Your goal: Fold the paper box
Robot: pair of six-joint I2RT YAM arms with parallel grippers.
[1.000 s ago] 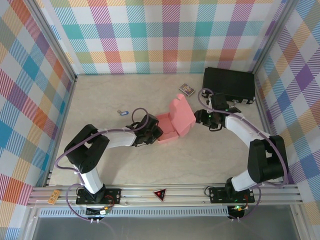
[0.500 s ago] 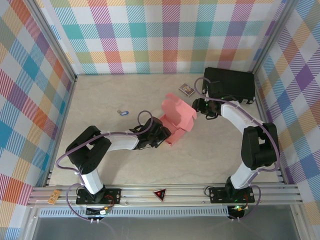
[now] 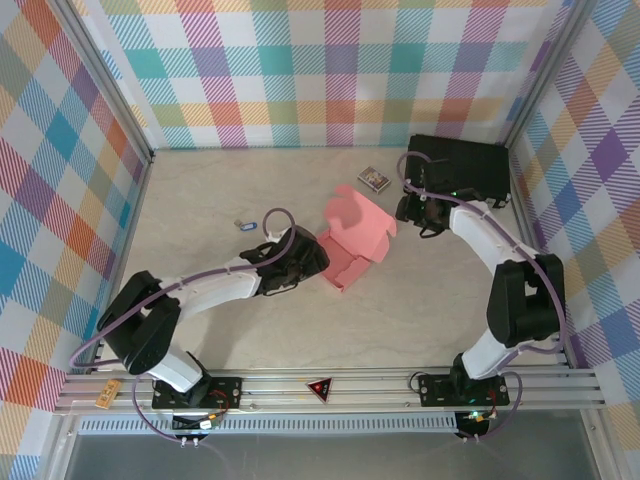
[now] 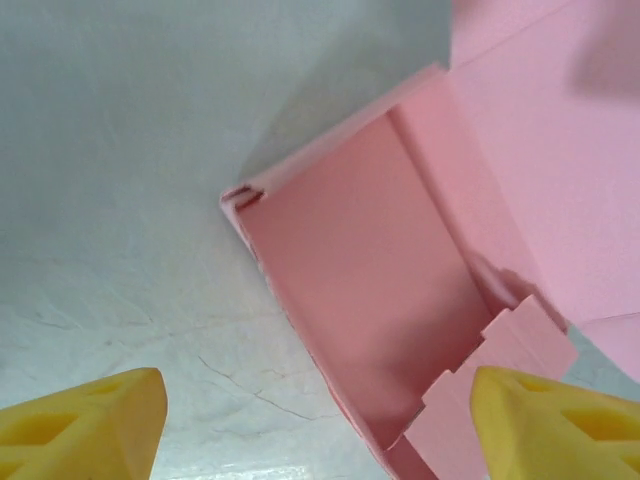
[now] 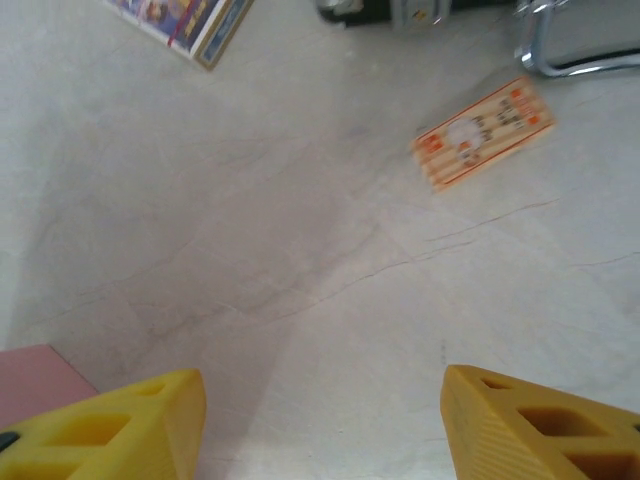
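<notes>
The salmon-pink paper box [image 3: 352,243] lies in the middle of the table, half formed: an open tray with its lid flap raised and leaning to the back right. In the left wrist view the tray's inside [image 4: 368,300] faces me, one corner reaching between my yellow fingertips [image 4: 85,425]. My left gripper [image 3: 314,262] sits at the box's left edge, open, gripping nothing; its midpoint [image 4: 320,430] is over the box's near rim. My right gripper [image 3: 403,210] hovers just right of the lid, open over bare tabletop [image 5: 330,430]. A pink corner of the box [image 5: 35,385] shows beside its left finger.
A black hard case [image 3: 458,170] stands at the back right, its metal latch [image 5: 570,45] close ahead of the right gripper. A small patterned card pack [image 3: 373,178] lies behind the box. An orange patterned card [image 5: 483,132] lies near the case. A small blue item [image 3: 245,224] lies at left.
The left gripper opened and let go of the box's wall, drawing slightly back left. The right gripper moved toward the back, away from the lid. The box lid tipped further back.
</notes>
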